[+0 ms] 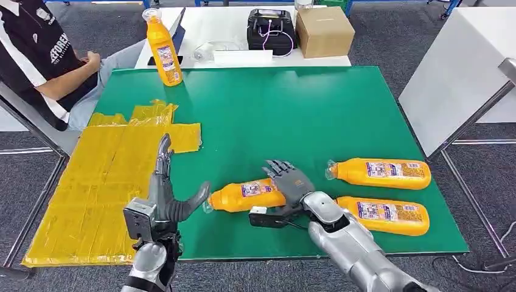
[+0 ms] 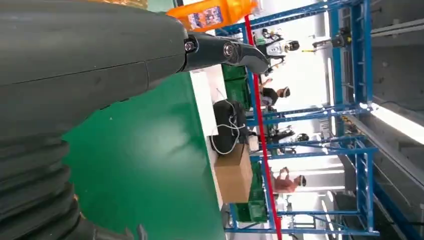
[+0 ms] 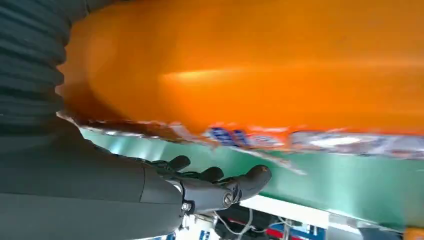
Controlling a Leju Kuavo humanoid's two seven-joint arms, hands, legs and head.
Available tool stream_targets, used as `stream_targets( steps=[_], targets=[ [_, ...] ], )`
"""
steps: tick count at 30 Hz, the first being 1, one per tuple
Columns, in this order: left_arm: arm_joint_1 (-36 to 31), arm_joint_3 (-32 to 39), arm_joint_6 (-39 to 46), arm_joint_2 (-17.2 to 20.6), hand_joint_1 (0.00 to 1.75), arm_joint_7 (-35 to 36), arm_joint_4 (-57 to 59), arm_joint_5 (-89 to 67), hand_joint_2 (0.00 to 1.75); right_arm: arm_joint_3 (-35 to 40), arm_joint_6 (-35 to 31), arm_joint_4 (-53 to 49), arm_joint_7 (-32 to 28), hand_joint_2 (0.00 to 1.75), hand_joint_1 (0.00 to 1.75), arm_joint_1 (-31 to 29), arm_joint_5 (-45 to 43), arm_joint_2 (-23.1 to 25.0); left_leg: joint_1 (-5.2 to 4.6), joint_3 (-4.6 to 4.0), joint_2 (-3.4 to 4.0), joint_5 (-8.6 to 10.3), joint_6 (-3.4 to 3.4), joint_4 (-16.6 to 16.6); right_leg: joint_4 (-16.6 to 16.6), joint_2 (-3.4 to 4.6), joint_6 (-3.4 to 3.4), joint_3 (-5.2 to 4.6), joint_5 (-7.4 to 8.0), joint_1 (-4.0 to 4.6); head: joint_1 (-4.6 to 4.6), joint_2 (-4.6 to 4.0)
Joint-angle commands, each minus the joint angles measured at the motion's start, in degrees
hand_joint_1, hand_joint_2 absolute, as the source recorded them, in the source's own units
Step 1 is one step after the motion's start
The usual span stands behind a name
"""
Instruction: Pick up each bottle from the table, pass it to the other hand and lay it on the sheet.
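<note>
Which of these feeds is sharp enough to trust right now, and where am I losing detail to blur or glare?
Head view: sharp and evenly lit; bottle under the right hand reads clearly. Right wrist view: bottle so close that it is a soft orange blur, label smeared. Left wrist view: left hand near and soft, background windows blown out white, green table with a pale sheen.

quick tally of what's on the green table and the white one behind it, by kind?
Orange bottles: 4: one upright, three lying: one under the right hand, two to its right
Yellow sheet: 1
Cardboard box: 1
Black device with cable: 1
Total: 7
</note>
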Motion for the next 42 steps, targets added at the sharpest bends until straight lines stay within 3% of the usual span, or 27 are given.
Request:
stream_targets(
  steps=[1,6,7,16,29,30,33,35,38,42],
  targets=[
    [-2.47,-1.3,-0.09,0.12,0.0,0.23,5.63,0.13,1.75,6.44,0.6,8.16,0.07,1.75,0.0,-4.16,0.61,1.21,0.03,0.29,0.07,-0.11,-0.03,-0.08,-0.15,-0.02,-0.03,0.33,-0.09,0.05,-0.02,0.0],
    [-2.98,-1.73,-0.21,0.13,0.0,0.24,6.62,0.94,1.75,9.59,4.35,12.23,0.01,1.75,0.0,-6.54,0.28,1.41,0.04,0.33,0.1,-0.12,-0.04,-0.09,-0.17,-0.01,-0.04,0.39,-0.08,0.06,0.0,0.0],
    [-3.17,-1.79,-0.17,0.11,0.0,0.21,7.11,1.23,1.75,10.07,4.62,13.03,-0.09,1.75,1.75,-6.95,-0.11,1.1,0.06,0.35,0.14,-0.13,-0.05,-0.09,-0.18,0.02,-0.05,0.41,-0.08,0.08,-0.02,0.0],
    [-2.03,-2.87,-0.88,0.61,0.0,0.63,5.2,2.53,1.75,10.08,4.2,14.85,0.74,1.75,1.75,-6.74,-3.48,0.62,0.05,0.31,-0.02,-0.06,-0.03,-0.08,-0.17,-0.1,-0.03,0.38,-0.06,0.06,0.02,0.0],
    [1.27,-2.14,-0.43,0.15,0.0,1.63,-0.2,3.75,1.75,4.6,-5.54,7.53,5.54,1.75,1.75,-1.35,-6.01,2.2,0.01,0.24,-0.09,-0.05,-0.01,-0.03,-0.07,-0.05,-0.02,0.32,-0.06,-0.01,0.0,0.0],
    [2.12,-1.79,-0.13,-0.1,0.0,2.18,-1.31,3.3,1.75,0.72,-10.58,2.77,5.68,1.75,1.75,1.92,-6.9,3.01,0.05,0.32,-0.01,-0.11,-0.03,-0.05,-0.12,-0.01,-0.05,0.4,-0.09,0.03,0.0,0.0],
    [2.86,-1.33,-0.42,-0.19,0.0,3.13,-2.3,2.72,1.75,-6.88,-17.77,-9.31,5.41,1.75,1.75,8.51,-7.04,4.51,0.06,0.29,-0.03,-0.11,-0.03,-0.05,-0.12,-0.03,-0.05,0.36,-0.08,0.06,0.0,0.0],
    [2.86,-1.1,-0.81,-0.27,0.0,3.52,-2.32,2.41,1.75,-9.79,-18.12,-16.12,5.39,1.75,1.75,11.75,-5.8,4.76,0.08,0.29,0.01,-0.18,-0.07,-0.03,-0.1,-0.01,-0.08,0.37,-0.15,0.09,0.02,0.0],
    [2.59,-1.34,-1.26,-0.14,0.0,3.75,-2.09,2.11,1.75,-11.73,-20.06,-18.21,4.67,1.75,1.75,12.86,-6.08,5.3,0.06,0.15,0.02,-0.2,-0.05,0.01,-0.05,0.01,-0.07,0.24,-0.18,0.08,-0.02,0.0],
    [2.71,-2.66,-3.21,0.34,0.0,4.93,-2.57,1.11,1.75,-17.94,-25.3,-26.13,-3.85,1.75,1.75,18.97,-14.15,8.22,0.07,-0.01,-0.16,-0.12,-0.02,0.01,-0.05,-0.15,-0.05,0.11,-0.17,0.07,0.0,0.0]
  ],
)
